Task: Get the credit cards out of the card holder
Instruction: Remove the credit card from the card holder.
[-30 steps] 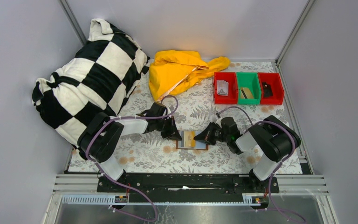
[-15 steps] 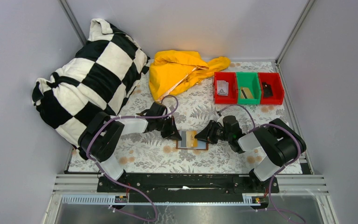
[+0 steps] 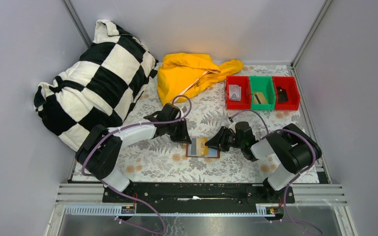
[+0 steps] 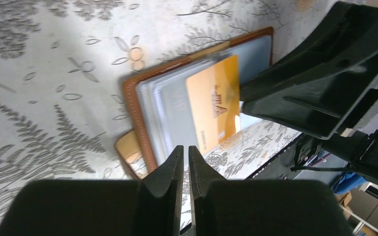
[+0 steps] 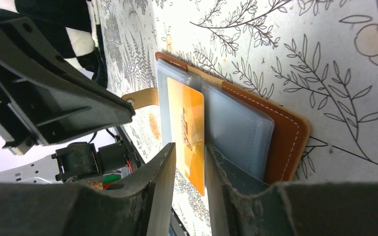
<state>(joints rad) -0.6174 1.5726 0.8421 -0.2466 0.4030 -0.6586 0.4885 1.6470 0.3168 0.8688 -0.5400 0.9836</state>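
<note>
Left jaws nearly together, thin slit, nothing between; at left edge of small brown leather-look bifold wallet point(image 3: 202, 152). Right jaws parted narrowly at wallet's right side, end of flat gold plastic card point(image 4: 214, 105) in line with gap. Wallet open on floral-cloth table point(image 3: 152, 164), centre; card atop grey pockets.

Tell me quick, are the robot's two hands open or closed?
Left gripper: closed, holding nothing.
Right gripper: slightly open, above the gold card.
</note>
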